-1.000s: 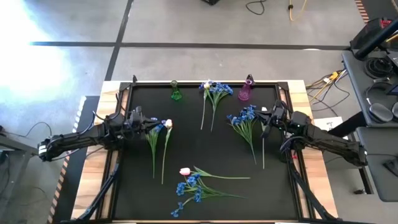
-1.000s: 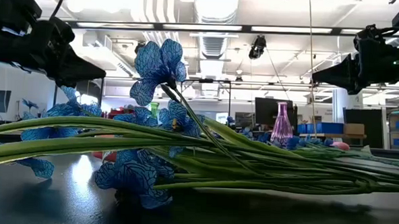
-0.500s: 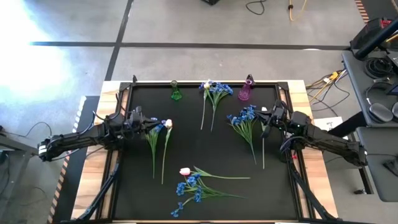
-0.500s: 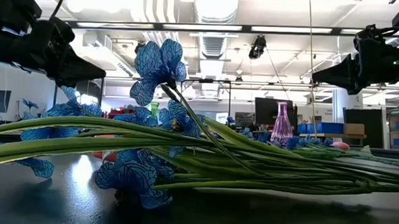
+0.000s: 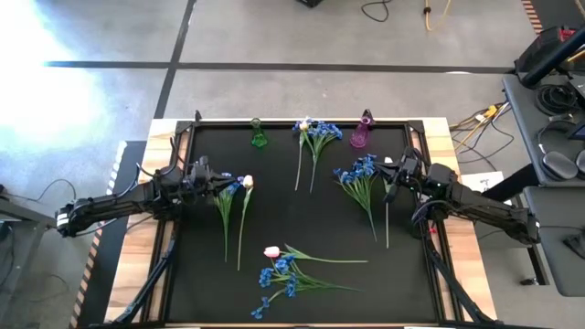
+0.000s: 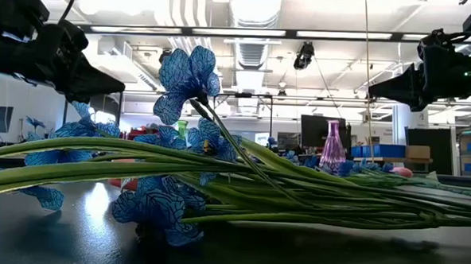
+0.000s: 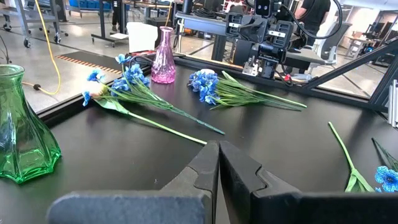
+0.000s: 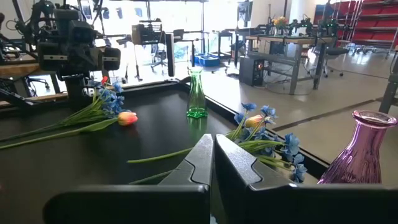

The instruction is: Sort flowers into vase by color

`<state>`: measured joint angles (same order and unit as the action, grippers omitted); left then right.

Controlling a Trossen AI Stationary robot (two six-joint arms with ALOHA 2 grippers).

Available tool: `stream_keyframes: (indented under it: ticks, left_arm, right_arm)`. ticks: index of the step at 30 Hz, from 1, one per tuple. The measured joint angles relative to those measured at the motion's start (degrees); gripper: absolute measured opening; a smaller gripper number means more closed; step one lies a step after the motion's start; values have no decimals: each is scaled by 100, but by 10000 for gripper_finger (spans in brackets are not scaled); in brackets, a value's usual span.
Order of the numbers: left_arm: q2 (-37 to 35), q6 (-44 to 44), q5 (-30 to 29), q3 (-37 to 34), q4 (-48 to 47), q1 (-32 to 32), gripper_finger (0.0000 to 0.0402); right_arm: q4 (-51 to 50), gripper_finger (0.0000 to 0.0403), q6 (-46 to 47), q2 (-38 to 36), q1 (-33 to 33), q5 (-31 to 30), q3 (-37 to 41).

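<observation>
Seen from above, the left arm is reaching in from the nine o'clock edge of the surface (image 5: 274,210), lying low and pointing toward three o'clock. Its left claw (image 5: 218,179) is sitting with both fingers (image 7: 208,165) pressed flat together, gripping nothing. The right arm is coming in from the four o'clock side, angled toward ten o'clock. Its right claw (image 5: 395,175) is hanging above the surface at three o'clock, its fingers (image 8: 205,158) likewise squeezed together and empty.

Glossy glass vases (image 5: 259,135) on a matt black mat (image 5: 302,219), wooden-edged table (image 5: 137,265).
</observation>
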<state>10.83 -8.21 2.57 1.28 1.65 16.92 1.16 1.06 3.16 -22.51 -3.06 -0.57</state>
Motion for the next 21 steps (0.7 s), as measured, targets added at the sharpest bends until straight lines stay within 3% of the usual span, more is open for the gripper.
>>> stream_keyframes:
  ticks: [8,10,13,15,21]
  left_arm:
    - [1,0,0,-2,1,-1,0]
    - [0,0,0,-2,2,0,0]
    - [0,0,-1,-1,1,-1,0]
    - [0,-1,0,0,1,0,0]
    - [2,0,-2,-2,0,0,0]
  right_arm:
    - [82,9,172,2,-2,-18,2]
    - [91,9,691,-1,-2,13,2]
    - [113,9,2526,-1,-2,357,2]
    - [232,9,3182,34,-2,222,2]
    - [301,9,3738,36,-2,-231,2]
